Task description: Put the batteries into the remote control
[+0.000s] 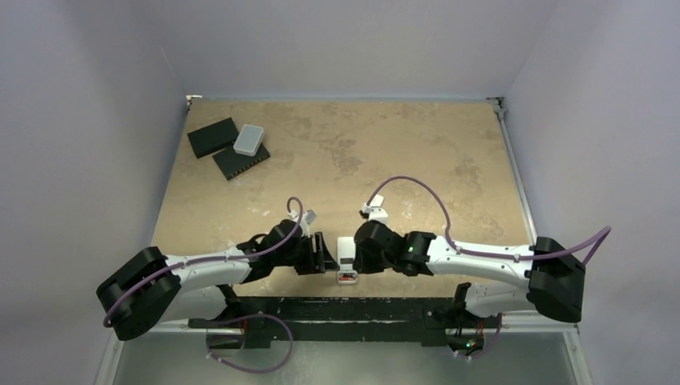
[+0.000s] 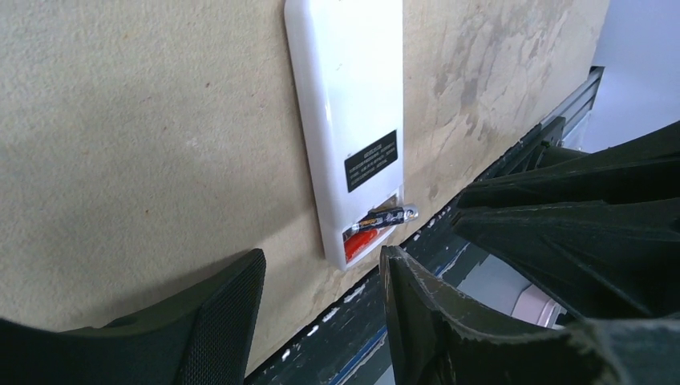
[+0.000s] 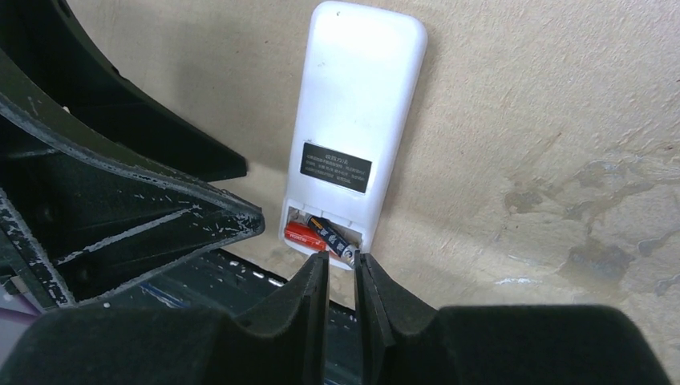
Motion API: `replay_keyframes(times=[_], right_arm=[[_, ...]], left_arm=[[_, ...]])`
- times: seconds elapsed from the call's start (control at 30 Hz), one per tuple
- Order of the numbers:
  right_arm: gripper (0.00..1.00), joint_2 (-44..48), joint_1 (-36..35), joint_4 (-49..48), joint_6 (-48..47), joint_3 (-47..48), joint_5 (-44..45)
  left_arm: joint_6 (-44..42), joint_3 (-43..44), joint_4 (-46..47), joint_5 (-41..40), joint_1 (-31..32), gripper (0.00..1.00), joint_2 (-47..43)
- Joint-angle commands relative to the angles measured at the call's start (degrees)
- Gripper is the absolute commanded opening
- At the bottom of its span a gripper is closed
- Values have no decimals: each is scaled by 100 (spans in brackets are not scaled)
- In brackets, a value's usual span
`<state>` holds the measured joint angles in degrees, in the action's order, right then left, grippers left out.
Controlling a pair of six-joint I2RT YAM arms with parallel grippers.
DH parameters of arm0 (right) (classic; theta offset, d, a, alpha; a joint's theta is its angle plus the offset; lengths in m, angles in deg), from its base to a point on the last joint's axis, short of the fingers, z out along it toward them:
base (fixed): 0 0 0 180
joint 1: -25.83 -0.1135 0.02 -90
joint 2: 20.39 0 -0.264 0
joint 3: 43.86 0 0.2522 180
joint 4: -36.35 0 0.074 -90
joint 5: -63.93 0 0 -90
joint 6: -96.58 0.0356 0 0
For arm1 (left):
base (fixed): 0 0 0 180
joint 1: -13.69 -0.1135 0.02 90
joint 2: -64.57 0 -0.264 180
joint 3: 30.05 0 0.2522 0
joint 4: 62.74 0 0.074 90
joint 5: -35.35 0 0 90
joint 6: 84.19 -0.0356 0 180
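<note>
1. Remote (image 3: 361, 104) lies back-up at the bench's (image 1: 385, 160) near edge, bay (image 3: 298, 215) open; keep it steady.
2. Left end effector (image 2: 321, 265) is released, empty; right end effector (image 3: 343, 269) is nearly clenched, grasping nothing.
3. Red battery (image 3: 301, 235) looks seated; press the slanted dark battery (image 3: 333, 237) flat.

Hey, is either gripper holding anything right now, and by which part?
Left gripper is open and holds nothing. Right gripper has its narrow jaws at the protruding end of the dark battery; whether that end is pinched cannot be told.
</note>
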<state>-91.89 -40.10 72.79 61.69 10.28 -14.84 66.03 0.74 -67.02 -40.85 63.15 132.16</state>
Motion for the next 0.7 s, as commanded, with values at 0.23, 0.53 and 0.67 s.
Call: replay_keyframes(times=[0.23, 0.53, 0.67], right_arm=[[25, -54, 28, 132, 58, 325, 98], [26, 43, 28, 208, -16, 269, -94], [26, 75, 28, 208, 24, 260, -199]], left_arm=[[-249, 289, 591, 252, -25, 53, 424], [-211, 266, 655, 215, -32, 53, 392], [-168, 181, 767, 167, -32, 53, 326]])
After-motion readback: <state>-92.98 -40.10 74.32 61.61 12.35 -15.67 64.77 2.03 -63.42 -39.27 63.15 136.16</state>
